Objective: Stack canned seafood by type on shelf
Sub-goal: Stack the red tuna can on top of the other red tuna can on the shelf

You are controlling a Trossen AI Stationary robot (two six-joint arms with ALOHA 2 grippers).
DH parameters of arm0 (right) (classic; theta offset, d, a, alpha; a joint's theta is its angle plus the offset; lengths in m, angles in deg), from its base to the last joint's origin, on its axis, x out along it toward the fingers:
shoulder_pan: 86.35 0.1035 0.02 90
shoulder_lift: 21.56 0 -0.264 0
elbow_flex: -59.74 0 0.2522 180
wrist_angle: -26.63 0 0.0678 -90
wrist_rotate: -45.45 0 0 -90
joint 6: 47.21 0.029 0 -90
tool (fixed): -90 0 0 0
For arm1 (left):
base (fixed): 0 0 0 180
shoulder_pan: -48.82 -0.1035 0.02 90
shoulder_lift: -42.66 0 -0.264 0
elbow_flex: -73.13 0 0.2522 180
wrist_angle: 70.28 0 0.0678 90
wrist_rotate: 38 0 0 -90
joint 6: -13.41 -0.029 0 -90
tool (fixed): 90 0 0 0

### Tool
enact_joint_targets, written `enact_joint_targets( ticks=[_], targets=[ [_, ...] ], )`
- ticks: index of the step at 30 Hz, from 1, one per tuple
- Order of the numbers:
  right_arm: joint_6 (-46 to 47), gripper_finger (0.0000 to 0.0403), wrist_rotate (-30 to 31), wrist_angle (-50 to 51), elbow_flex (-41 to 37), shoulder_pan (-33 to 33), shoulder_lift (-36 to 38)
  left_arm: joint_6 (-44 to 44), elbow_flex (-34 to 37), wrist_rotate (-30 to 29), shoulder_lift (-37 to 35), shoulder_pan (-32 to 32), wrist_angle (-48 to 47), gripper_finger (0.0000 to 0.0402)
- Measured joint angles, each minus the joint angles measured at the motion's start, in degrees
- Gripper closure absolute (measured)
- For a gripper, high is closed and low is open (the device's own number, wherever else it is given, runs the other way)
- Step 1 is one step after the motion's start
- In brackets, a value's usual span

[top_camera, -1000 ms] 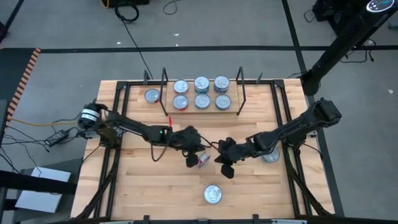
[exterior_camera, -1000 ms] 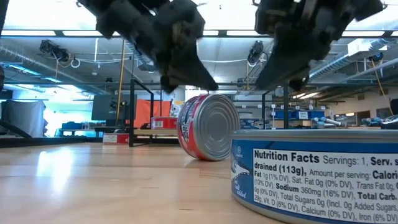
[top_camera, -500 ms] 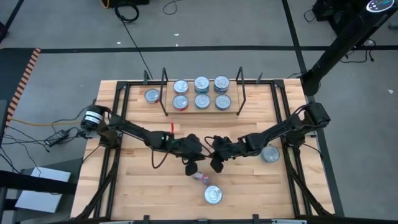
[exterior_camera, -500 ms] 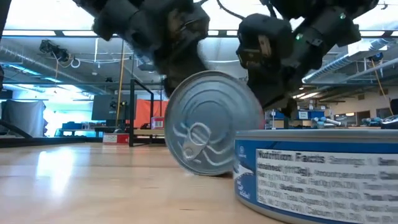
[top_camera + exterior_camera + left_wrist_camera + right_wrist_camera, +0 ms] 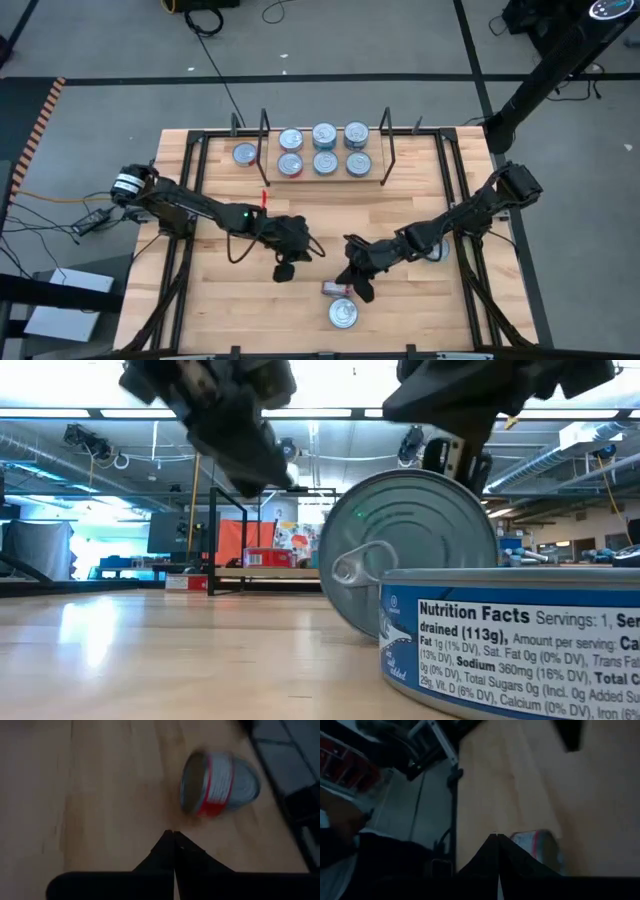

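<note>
**Red tin on edge at the near table**

Nearest lies a blue tin (image 5: 342, 313). Just beyond, a red tin (image 5: 335, 288) stands on edge, beside the right gripper (image 5: 357, 281), fingers clenched, empty. Left gripper (image 5: 284, 268), likewise closed. Far: shelf (image 5: 374, 180) holding six tins.

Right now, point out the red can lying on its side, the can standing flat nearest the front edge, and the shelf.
Red can (image 5: 336, 288), high view, on its side wall.
Flat can (image 5: 342, 313), high view, centre of its lid.
Shelf (image 5: 385, 152), high view, on its right wire end frame.
</note>
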Motion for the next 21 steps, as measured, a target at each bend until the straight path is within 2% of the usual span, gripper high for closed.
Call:
enact_joint_targets(
  ticks=[8, 15, 21],
  targets=[
    [3.2, 0.0394, 0.6, 8.0, 0.0, 1.4, -0.2, 8.0, 7.4, 1.8, 0.8, 0.7, 12.4, 0.0401],
    [4.4, 0.0394, 0.9, 12.6, 0.0, 1.0, -0.1, 9.9, 8.3, 2.1, 0.7, 0.7, 13.4, 0.0401],
    [9.9, 0.0394, 5.2, 17.8, -0.1, -1.1, -0.3, 10.0, 8.3, 2.1, 0.7, 0.7, 14.7, 0.0401]
  ],
)
